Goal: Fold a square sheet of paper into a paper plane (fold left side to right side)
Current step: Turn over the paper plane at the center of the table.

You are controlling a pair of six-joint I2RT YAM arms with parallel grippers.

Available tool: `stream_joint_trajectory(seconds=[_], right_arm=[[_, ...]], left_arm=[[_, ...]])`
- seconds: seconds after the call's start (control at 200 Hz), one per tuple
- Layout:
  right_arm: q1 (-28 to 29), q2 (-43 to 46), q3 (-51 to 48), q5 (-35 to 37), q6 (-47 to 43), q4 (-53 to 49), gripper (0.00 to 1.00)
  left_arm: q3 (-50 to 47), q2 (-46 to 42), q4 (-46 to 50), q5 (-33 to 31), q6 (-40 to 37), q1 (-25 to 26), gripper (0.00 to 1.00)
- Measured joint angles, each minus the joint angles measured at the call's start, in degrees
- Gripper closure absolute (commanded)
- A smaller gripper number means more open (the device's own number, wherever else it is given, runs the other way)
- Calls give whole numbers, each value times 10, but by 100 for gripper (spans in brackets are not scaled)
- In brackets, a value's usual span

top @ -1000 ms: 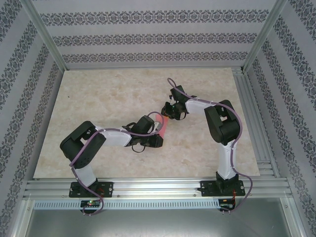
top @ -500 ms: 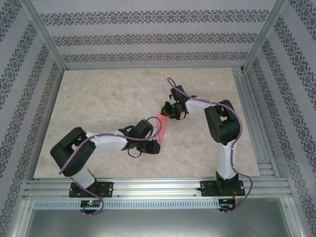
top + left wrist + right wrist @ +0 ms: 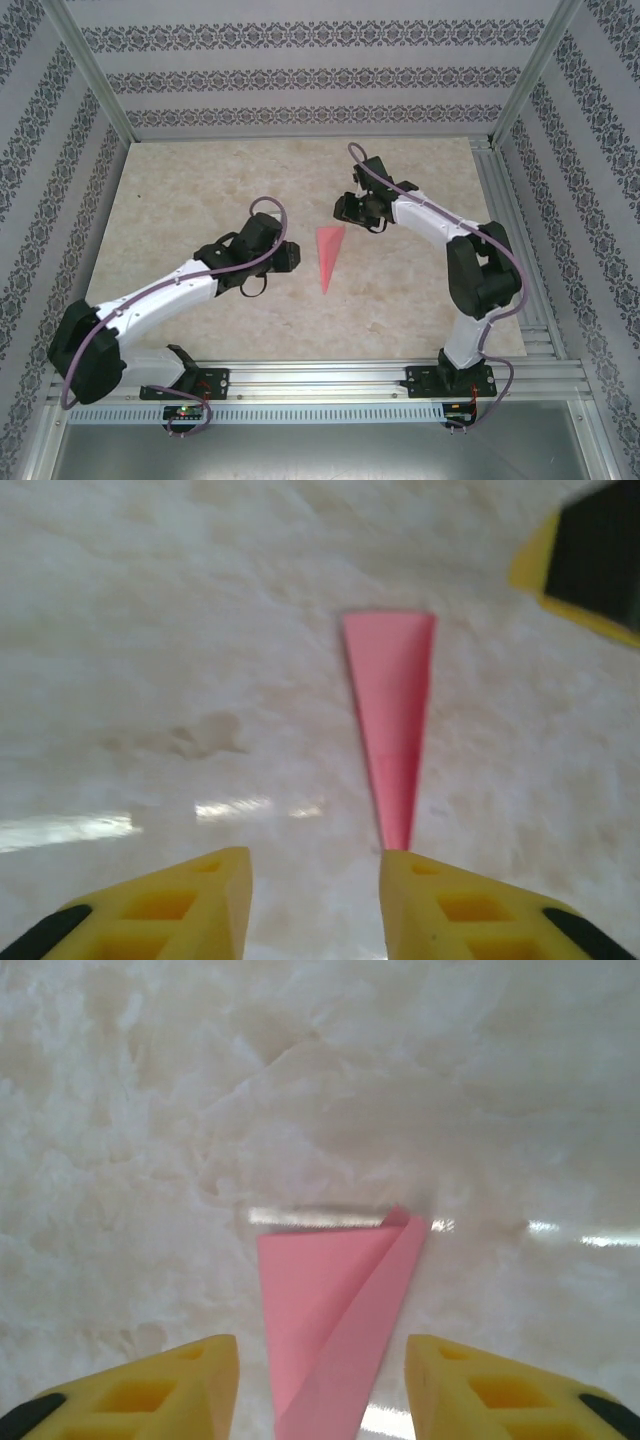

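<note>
Paper plane [image 3: 329, 255] lies on the table [image 3: 200, 180], mid-table between the two arms, as a narrow dart: wide end far, nose pointing toward the bases.

Left gripper [image 3: 287, 256] is just left of it with jaws spread and nothing pinched. In its wrist view the nose of the plane [image 3: 390, 710] ends right at the inner yellow finger [image 3: 430, 900].

Right gripper [image 3: 345, 208] is near the wide end, jaws also spread and empty; the plane [image 3: 320, 1300] sits on the table below the gap.

Risks as I see them:
- The top layer looks slightly skewed at the wide end, so the crease may spring open with nothing pressing it.
- Either arm moving low could clip the dart and slide or spin it; thin paper, glossy surface.
- A regrasp would be hard since its folded edge is raised only a little, and fingers could crumple the nose.
</note>
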State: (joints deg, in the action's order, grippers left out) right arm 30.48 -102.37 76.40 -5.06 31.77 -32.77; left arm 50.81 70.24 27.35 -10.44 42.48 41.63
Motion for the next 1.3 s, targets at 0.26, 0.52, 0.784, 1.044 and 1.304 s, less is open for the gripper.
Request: stream_joint_trajectory(seconds=[0.26, 0.52, 0.784, 1.044, 1.304], right_arm=[[97, -31, 0, 78, 16, -60, 41], [100, -72, 0, 115, 30, -103, 73], [85, -9, -50, 85, 0, -80, 100], [-66, 137, -214, -120, -31, 53, 100], [-143, 136, -293, -168, -52, 61, 77]], left_arm=[[-20, -10, 8, -71, 35, 0, 56], [-34, -7, 11, -79, 46, 0, 55], [-35, -7, 18, -87, 46, 0, 54], [-35, -12, 23, -96, 46, 0, 53], [-35, -10, 23, -96, 46, 0, 53]])
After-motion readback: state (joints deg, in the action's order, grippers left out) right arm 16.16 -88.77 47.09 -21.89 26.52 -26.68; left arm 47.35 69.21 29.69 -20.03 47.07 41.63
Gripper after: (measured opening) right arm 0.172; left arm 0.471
